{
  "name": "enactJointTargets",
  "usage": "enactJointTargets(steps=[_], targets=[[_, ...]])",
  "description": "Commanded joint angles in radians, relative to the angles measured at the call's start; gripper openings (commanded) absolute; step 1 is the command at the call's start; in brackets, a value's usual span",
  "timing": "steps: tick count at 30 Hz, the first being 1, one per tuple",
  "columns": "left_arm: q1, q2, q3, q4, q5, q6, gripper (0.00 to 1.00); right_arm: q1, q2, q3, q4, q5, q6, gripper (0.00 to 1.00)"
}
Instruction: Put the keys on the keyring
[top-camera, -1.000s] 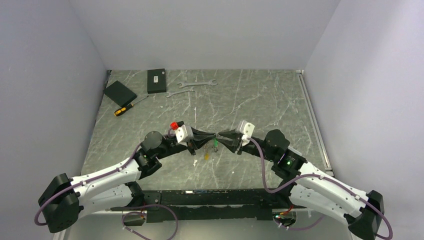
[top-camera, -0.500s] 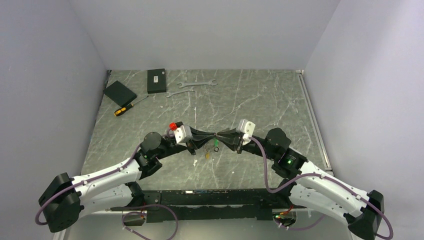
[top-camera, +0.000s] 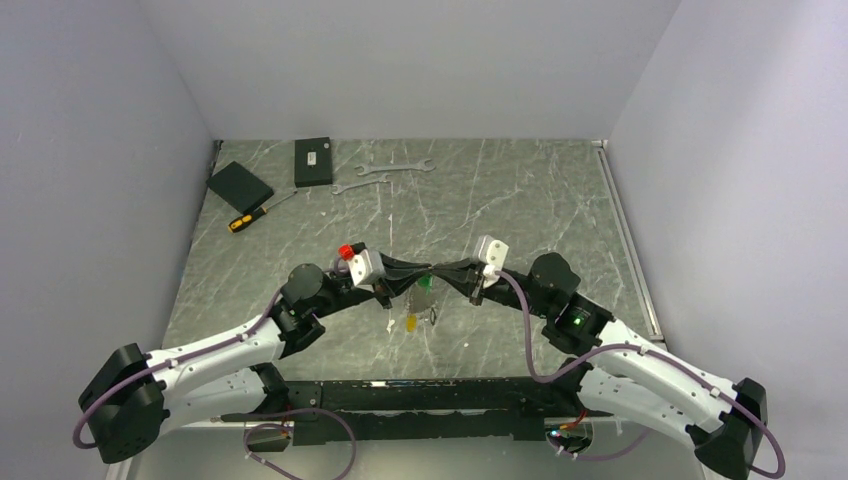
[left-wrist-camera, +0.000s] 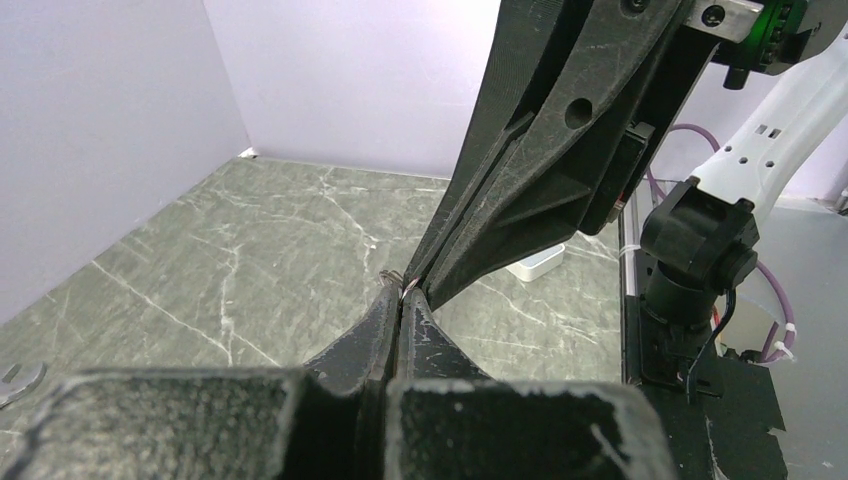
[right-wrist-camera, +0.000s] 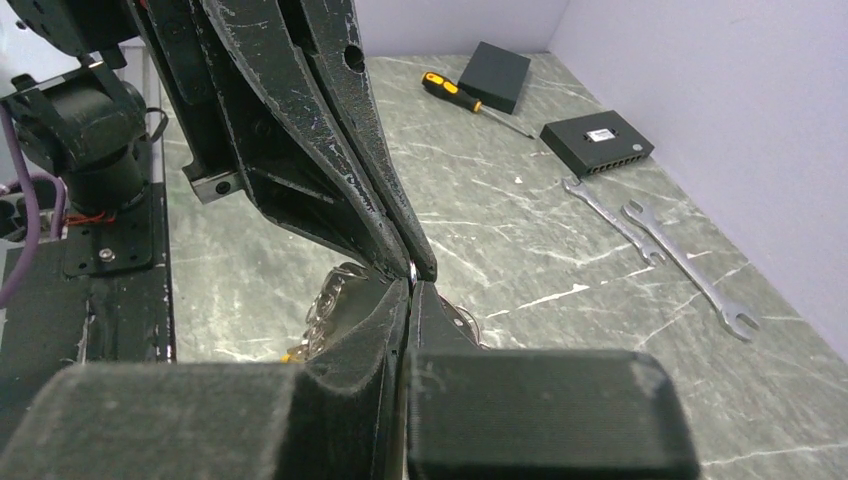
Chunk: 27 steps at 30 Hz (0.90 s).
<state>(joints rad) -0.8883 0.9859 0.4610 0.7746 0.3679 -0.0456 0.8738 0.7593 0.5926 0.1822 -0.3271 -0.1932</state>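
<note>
Two claws meet tip to tip above the middle of the table (top-camera: 520, 200) in the top view: left claw (top-camera: 424, 272) reaching in from the left, right claw (top-camera: 444, 267) from the right; we read that as a two-handed threading pose, one side steadying, the other feeding; keys (top-camera: 425, 284) sit just under the meeting point, green tag showing; yellow tag (top-camera: 410, 322) is a bit nearer the bases, hanging or lying we cannot tell; wrenches (top-camera: 398, 167), screwdriver (top-camera: 245, 220) and black boxes (top-camera: 313, 161) lie well apart at the far left, none of them in the way.

Left wrist: left claw (left-wrist-camera: 404, 303) jaws pressed together, no gap; wire sliver (left-wrist-camera: 397, 279) pokes out right at its tips, against the right claw (left-wrist-camera: 422, 283) coming down from above; that claw's bulk hides whatever hangs beyond.

Right wrist: right claw (right-wrist-camera: 411, 292) also closed tight, tips against the left claw (right-wrist-camera: 418, 266); keys (right-wrist-camera: 328, 300) bunch just left of its finger, below the left claw; thin loop to the right we take for the keyring (right-wrist-camera: 462, 318); which claw nips which piece we cannot tell; main obstruction is each claw blocking the other's view of the joint.
</note>
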Motion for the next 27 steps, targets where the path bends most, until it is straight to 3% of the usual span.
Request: enactJointTargets(steps=[1, 6, 9, 11, 15, 19, 22, 27], targets=[[-0.003, -0.008, 0.006, 0.111, 0.009, -0.019, 0.00, 0.009, 0.011, 0.050, 0.018, -0.072, -0.007, 0.00], [-0.004, -0.047, 0.005, 0.042, -0.012, 0.020, 0.00, 0.007, -0.003, 0.075, -0.022, -0.075, -0.035, 0.00], [-0.003, -0.091, 0.023, -0.083, -0.017, 0.098, 0.03, 0.009, 0.010, 0.121, -0.100, -0.038, -0.050, 0.00], [-0.004, -0.116, 0.025, -0.132, -0.026, 0.124, 0.13, 0.008, 0.035, 0.161, -0.154, -0.020, -0.049, 0.00], [-0.003, -0.178, 0.041, -0.250, -0.062, 0.182, 0.43, 0.008, 0.118, 0.282, -0.309, 0.036, -0.010, 0.00], [-0.004, -0.261, 0.063, -0.405, -0.105, 0.252, 0.54, 0.008, 0.215, 0.411, -0.446, 0.085, 0.046, 0.00], [-0.004, -0.307, 0.085, -0.514, -0.107, 0.282, 0.55, 0.007, 0.290, 0.507, -0.545, 0.112, 0.100, 0.00], [-0.005, -0.314, 0.111, -0.660, -0.063, 0.291, 0.45, 0.007, 0.469, 0.712, -0.800, 0.189, 0.188, 0.00]])
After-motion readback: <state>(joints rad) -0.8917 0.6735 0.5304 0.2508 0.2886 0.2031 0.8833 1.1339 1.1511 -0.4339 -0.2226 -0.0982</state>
